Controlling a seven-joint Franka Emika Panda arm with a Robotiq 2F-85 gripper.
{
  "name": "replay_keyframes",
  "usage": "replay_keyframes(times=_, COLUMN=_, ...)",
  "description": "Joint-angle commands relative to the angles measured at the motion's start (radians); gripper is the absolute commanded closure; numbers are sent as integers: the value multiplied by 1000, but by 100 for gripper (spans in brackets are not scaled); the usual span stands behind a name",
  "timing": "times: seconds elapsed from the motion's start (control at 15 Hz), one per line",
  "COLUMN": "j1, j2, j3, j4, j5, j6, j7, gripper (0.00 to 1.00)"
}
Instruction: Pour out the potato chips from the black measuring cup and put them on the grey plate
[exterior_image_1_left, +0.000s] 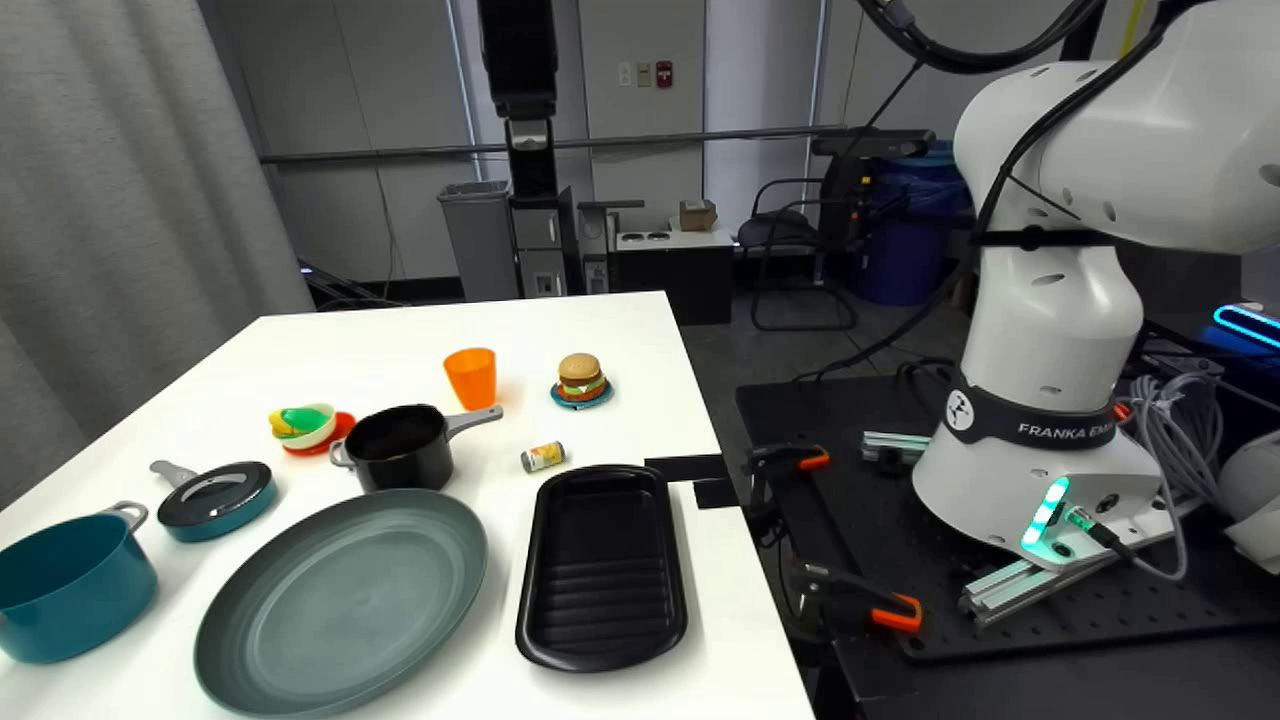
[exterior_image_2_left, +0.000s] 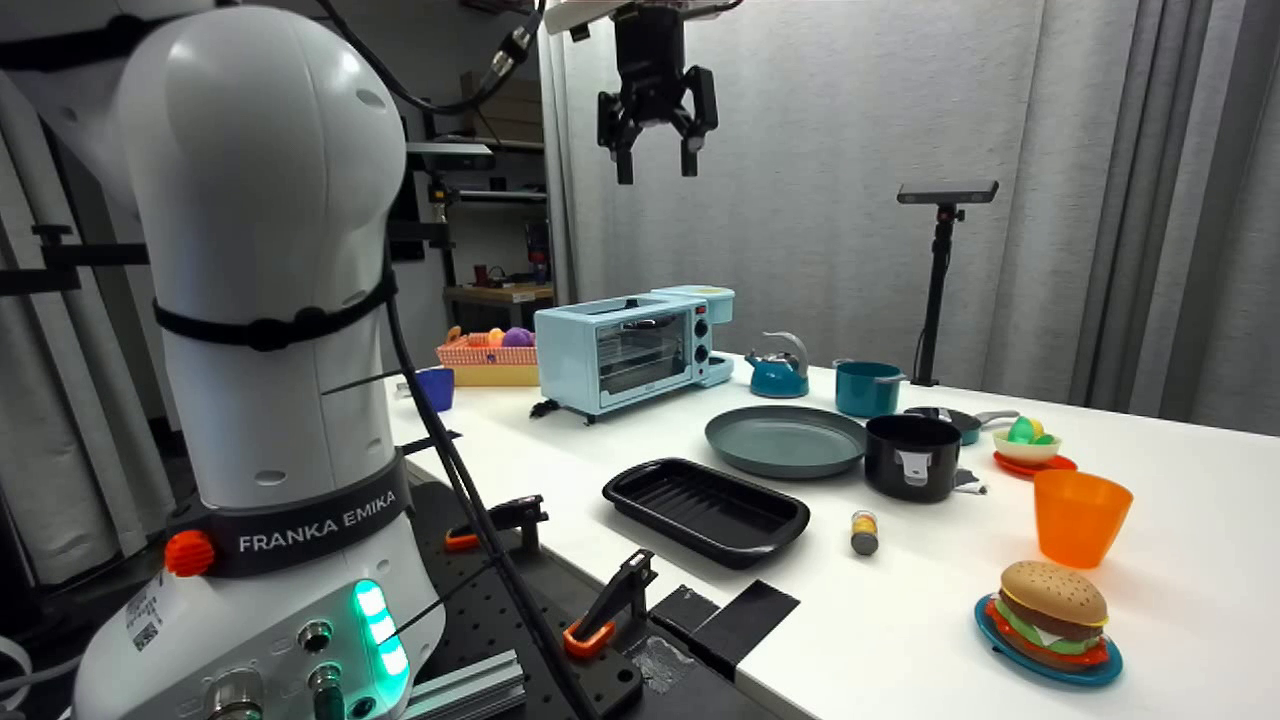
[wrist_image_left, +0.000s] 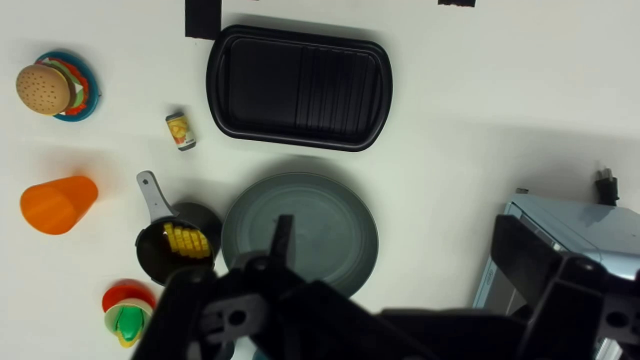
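The black measuring cup (exterior_image_1_left: 408, 450) stands upright on the white table, its grey handle out to the side; it also shows in an exterior view (exterior_image_2_left: 900, 470) and in the wrist view (wrist_image_left: 152, 255). The yellow potato chips (wrist_image_left: 188, 241) lie inside it, seen only in the wrist view. The grey plate (exterior_image_1_left: 345, 600) lies beside the cup; it also shows in an exterior view (exterior_image_2_left: 785, 440) and in the wrist view (wrist_image_left: 325, 215), bare. My gripper (exterior_image_2_left: 656, 170) is open and empty, high above the table; its fingers spread wide in the wrist view (wrist_image_left: 395, 220).
A black ridged tray (wrist_image_left: 300, 90) lies by the plate. Around the cup are an orange cup (wrist_image_left: 57, 204), a small can (wrist_image_left: 180, 131), a red plate with a bowl (wrist_image_left: 128, 295) and a toy burger (wrist_image_left: 45, 90). A teal pot (exterior_image_1_left: 75, 590), lidded pan (exterior_image_1_left: 215, 500), kettle (exterior_image_2_left: 778, 376) and toaster oven (exterior_image_2_left: 620, 355) stand farther off.
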Motion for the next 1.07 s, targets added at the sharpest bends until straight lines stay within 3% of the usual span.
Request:
replay_keyframes(times=0.0, j1=-3, j2=13, j3=-1, j4=-4, j5=1, j6=4, j7=5, gripper=0)
replay_keyframes(times=0.53, j1=-18, j2=109, j3=-22, j4=-26, j5=-9, j6=60, j7=-13, gripper=0)
replay_keyframes(times=1.0, j1=-87, j2=192, j3=-52, j4=-86, j5=-90, j6=221, j7=34, gripper=0)
